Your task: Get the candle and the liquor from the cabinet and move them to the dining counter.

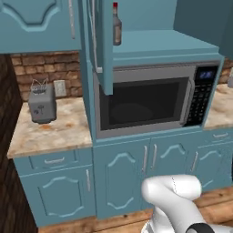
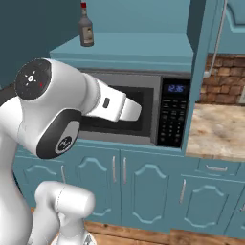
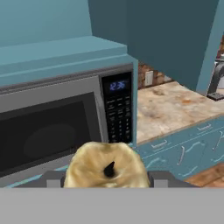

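Observation:
The candle (image 3: 107,168), a squat gold-tan cylinder with a dark wick, sits right at the bottom of the hand view, and my gripper (image 3: 107,177) is shut on it; the fingers show on both sides of the candle. The hand hangs in front of the microwave, below the cabinet. The liquor (image 1: 117,25) (image 2: 86,29), a dark bottle with a red cap, stands upright on the floor of the open teal cabinet (image 1: 157,45) (image 2: 134,50), near its left side. One cabinet door (image 1: 103,50) hangs open beside it. The dining counter is out of view.
A steel microwave (image 1: 145,102) (image 3: 52,127) is built in under the cabinet. A grey toaster (image 1: 42,104) stands on the small marble counter (image 1: 54,129) to the left. More marble counter (image 3: 175,105) runs right, with a dark appliance (image 3: 216,81). Teal lower cabinets (image 1: 123,177) stand below.

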